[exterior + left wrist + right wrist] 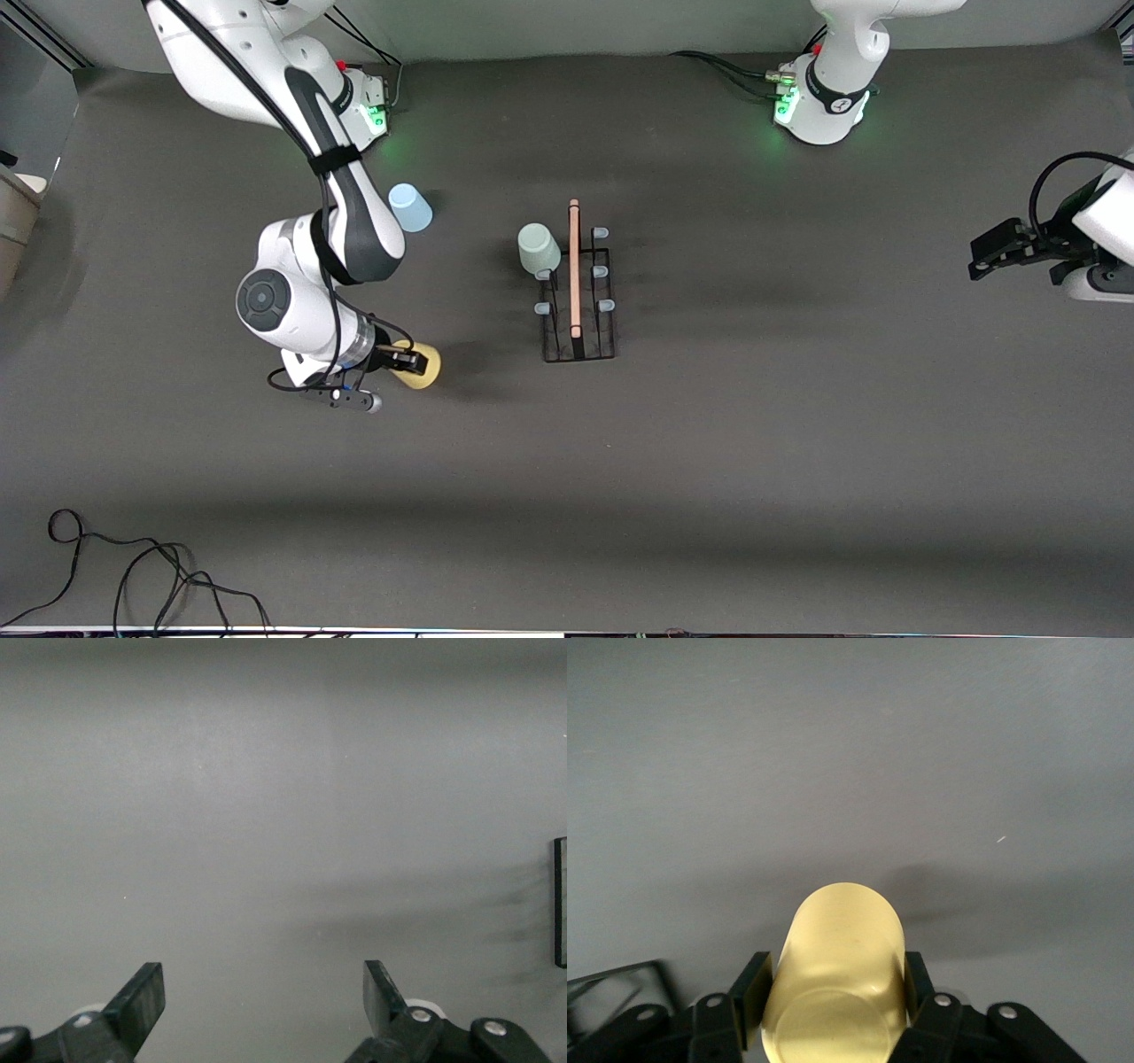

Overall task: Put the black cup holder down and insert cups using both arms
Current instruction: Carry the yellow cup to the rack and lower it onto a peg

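Note:
The black cup holder (578, 297) stands upright mid-table, its wooden rod on top. A pale green cup (539, 249) sits over one of its prongs, on the side toward the right arm's end. A light blue cup (410, 208) stands upside down on the mat beside the right arm's forearm. My right gripper (415, 361) is shut on the yellow cup (837, 970), with black fingers (755, 988) pressing on both of its sides. The cup is upside down in the grip, well above the mat. My left gripper (264, 992) waits open over bare mat at the left arm's end, holding nothing.
Black cables (133, 576) lie coiled at the table's near edge toward the right arm's end. The grey mat (753, 461) covers the table. Both arm bases (819, 111) stand along the far edge.

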`<action>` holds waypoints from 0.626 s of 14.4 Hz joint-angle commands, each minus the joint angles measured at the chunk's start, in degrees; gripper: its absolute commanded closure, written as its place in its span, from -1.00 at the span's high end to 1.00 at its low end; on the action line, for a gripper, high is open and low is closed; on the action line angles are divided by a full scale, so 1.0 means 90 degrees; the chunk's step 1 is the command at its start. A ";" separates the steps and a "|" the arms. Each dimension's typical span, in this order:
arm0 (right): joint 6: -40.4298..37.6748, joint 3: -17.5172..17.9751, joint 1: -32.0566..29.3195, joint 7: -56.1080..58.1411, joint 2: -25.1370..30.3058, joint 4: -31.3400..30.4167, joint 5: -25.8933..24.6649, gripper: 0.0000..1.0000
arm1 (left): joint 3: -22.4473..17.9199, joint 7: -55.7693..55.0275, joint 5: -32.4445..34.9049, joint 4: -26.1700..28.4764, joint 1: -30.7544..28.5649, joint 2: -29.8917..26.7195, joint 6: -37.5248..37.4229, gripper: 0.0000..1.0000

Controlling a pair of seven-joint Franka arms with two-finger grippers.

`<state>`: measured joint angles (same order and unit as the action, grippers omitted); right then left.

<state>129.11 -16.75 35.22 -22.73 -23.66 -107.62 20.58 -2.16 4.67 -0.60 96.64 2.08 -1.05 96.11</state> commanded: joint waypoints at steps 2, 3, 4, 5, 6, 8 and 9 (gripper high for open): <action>-0.0253 -0.0043 0.0723 -0.1572 0.0081 0.0530 0.0145 -1.00 | 0.0092 0.0018 0.0504 -0.0063 0.0081 -0.0128 -0.0405 1.00; -0.0253 -0.0053 0.0947 -0.1885 0.0042 0.0648 0.0145 -1.00 | 0.0151 -0.0001 0.0525 -0.0063 0.0071 -0.0128 -0.0405 1.00; -0.0244 -0.0053 0.1114 -0.2149 0.0041 0.0707 0.0145 -1.00 | 0.0161 -0.0030 0.0525 -0.0073 0.0081 -0.0128 -0.0405 1.00; -0.0243 -0.0053 0.1251 -0.2432 0.0041 0.0775 0.0126 -1.00 | 0.0162 -0.0089 0.0506 -0.0073 0.0081 -0.0128 -0.0386 1.00; -0.0253 -0.0063 0.1378 -0.2696 0.0061 0.0824 0.0087 -1.00 | 0.0162 -0.0099 0.0487 -0.0093 0.0081 -0.0128 -0.0376 1.00; -0.0253 -0.0063 0.1554 -0.3068 0.0100 0.0874 0.0067 -1.00 | 0.0152 -0.0089 0.0467 -0.0093 0.0071 -0.0128 -0.0376 1.00; -0.0273 -0.0092 0.1642 -0.3157 0.0110 0.0883 0.0067 -1.00 | 0.0152 -0.0089 0.0457 -0.0102 0.0052 -0.0128 -0.0376 1.00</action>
<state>128.01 -16.64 48.69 -48.47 -22.69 -100.95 20.72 -0.52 4.65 2.68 96.45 2.17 -1.76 93.87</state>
